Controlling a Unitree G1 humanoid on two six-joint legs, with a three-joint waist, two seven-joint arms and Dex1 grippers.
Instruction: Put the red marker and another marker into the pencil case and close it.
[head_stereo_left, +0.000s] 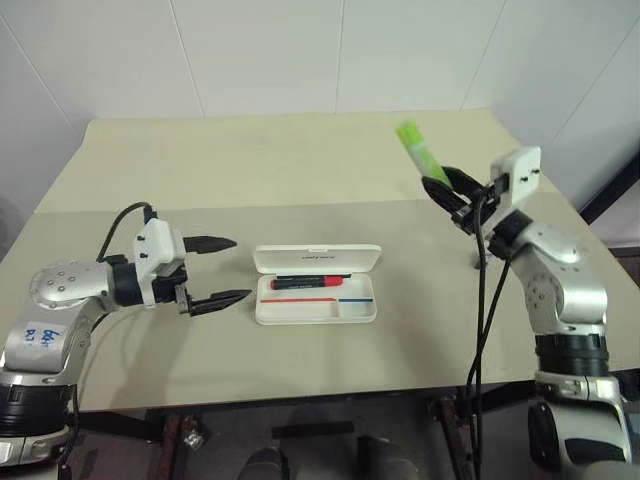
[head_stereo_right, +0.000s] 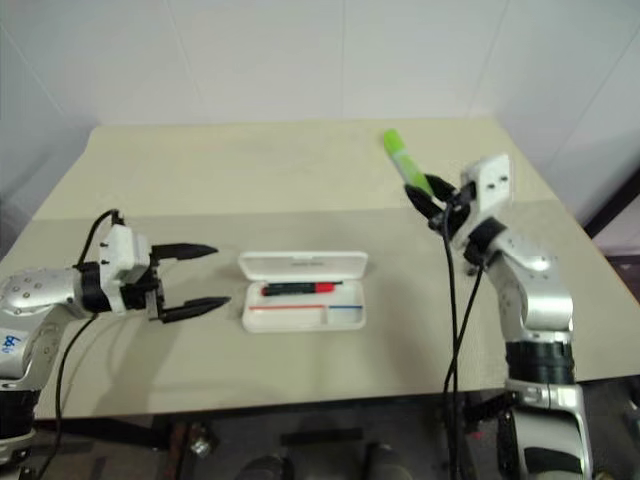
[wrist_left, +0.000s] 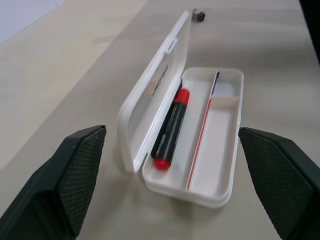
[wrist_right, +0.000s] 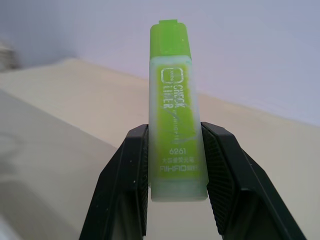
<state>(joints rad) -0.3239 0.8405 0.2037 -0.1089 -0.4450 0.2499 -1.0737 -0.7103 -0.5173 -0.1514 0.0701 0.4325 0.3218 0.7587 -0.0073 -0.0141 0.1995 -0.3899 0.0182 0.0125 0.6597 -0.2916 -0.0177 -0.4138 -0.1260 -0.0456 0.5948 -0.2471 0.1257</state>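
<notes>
A broad beige table (head_stereo_left: 300, 180) takes up most of the room in front of me, set against pale walls; a faint seam runs across its top from side to side.

Near the middle of the table lies the pencil case (head_stereo_left: 316, 298), white, its lid thrown back and standing up along the far edge; small dark lettering shows on the inside of the lid, and a thin red-and-blue stripe runs along the tray.

To the left of the case, the left gripper (head_stereo_left: 213, 271) hangs just above the tabletop, pointing at the case's short end; its two black fingers stand wide apart with nothing between them; it is near the case but not touching it.

Over to the right and well clear of the case, the right gripper (head_stereo_left: 447, 190) is raised above the table, tilted upward; its fingers are clamped on the lower end of the lime-green highlighter (head_stereo_left: 418, 153), which sticks up and away from the jaws with its capped end highest; white printed lettering runs down its paler body.

Inside the case, the red marker (head_stereo_left: 308, 283) lies lengthwise along the back of the tray, close under the lid; its black barrel and red end are plain to see.

Beyond the case, a small dark object (wrist_left: 199, 15) sits on the table; I cannot tell what it is.
</notes>
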